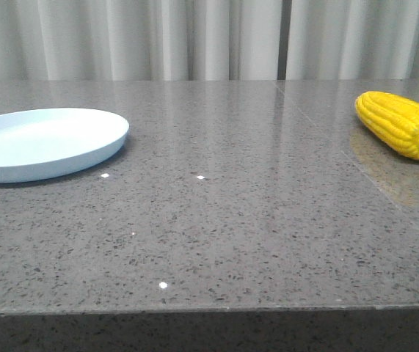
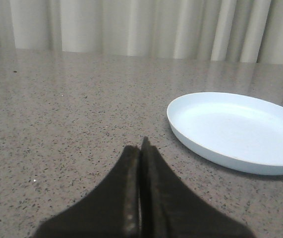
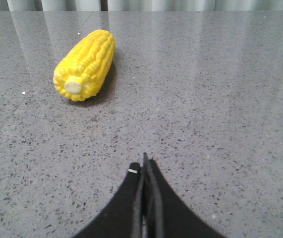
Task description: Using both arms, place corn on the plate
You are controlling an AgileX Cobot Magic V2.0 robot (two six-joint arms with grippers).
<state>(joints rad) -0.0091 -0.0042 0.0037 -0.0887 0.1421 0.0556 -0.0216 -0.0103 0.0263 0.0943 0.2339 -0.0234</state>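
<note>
Nothing grasped yet: corn [image 1: 401, 125] well apart from plate [image 1: 44, 143]. Left gripper [image 2: 141, 148] and right gripper [image 3: 144, 163] both pressed together, empty. Next, probably: open right, reach corn.

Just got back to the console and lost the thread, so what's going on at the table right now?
Nothing is being held yet. The corn lies on its side on the grey table, far to the right, and the plate sits bare at the far left, well apart from it. The left hand is shut beside the plate, and the right hand is shut, short of the corn with its pale stub end facing it. The pickup has not started.
</note>
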